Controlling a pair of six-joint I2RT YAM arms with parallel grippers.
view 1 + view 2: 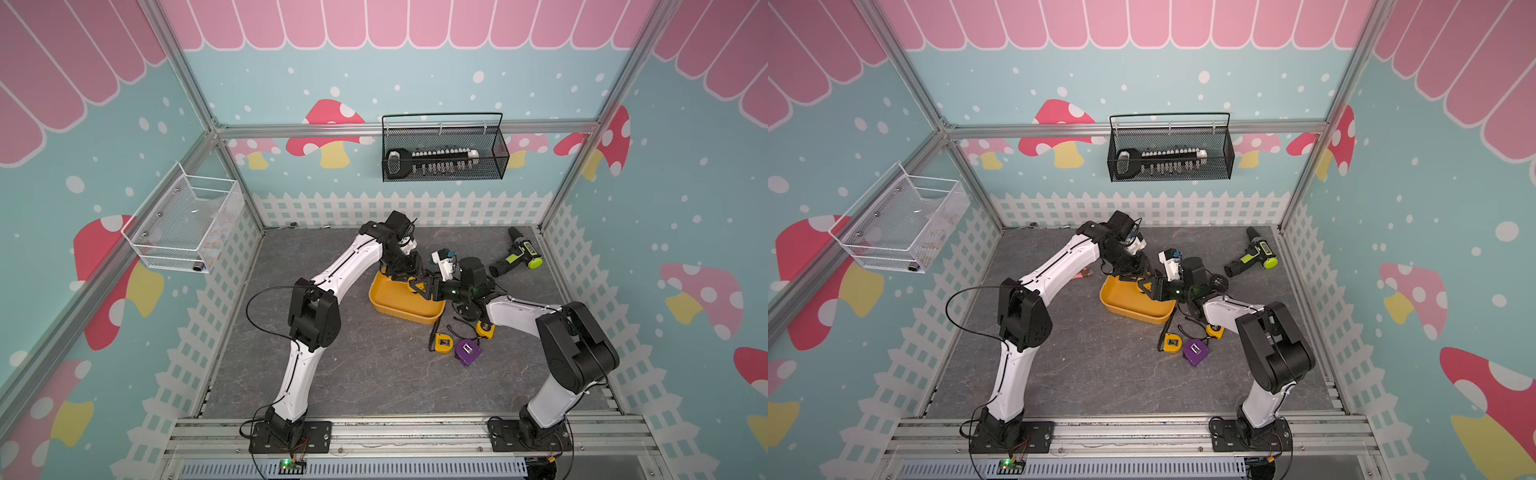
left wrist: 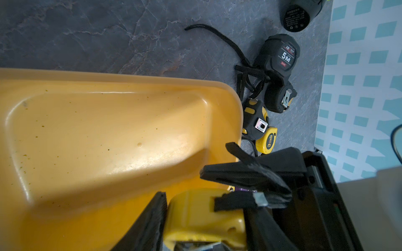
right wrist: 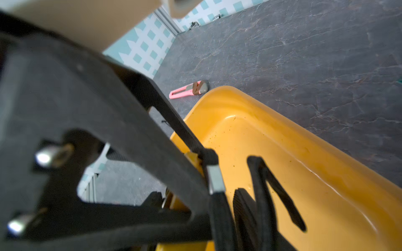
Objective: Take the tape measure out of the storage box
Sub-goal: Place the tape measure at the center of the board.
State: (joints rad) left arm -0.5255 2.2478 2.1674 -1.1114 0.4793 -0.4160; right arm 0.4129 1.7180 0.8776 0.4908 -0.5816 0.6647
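The yellow tape measure (image 2: 195,213) hangs over the far right corner of the yellow-orange storage box (image 1: 395,309), clamped between the jaws of my left gripper (image 2: 204,202). My right gripper (image 3: 196,195) meets it from the right, its jaws closing in on the tape measure's body. One right finger (image 2: 239,173) passes through the black wrist strap (image 3: 219,213). In both top views the left gripper (image 1: 409,277) and the right gripper (image 1: 424,286) touch noses above the box (image 1: 1125,305). The box floor that shows is bare.
Several tape measures lie on the floor right of the box: yellow (image 1: 444,343), purple (image 1: 467,351), yellow-black (image 1: 485,328), black (image 2: 280,56). A green-black drill (image 1: 519,255) lies at the back right. A pink utility knife (image 3: 188,90) lies left of the box. Black (image 1: 444,153) and white (image 1: 187,224) mesh baskets hang on the walls.
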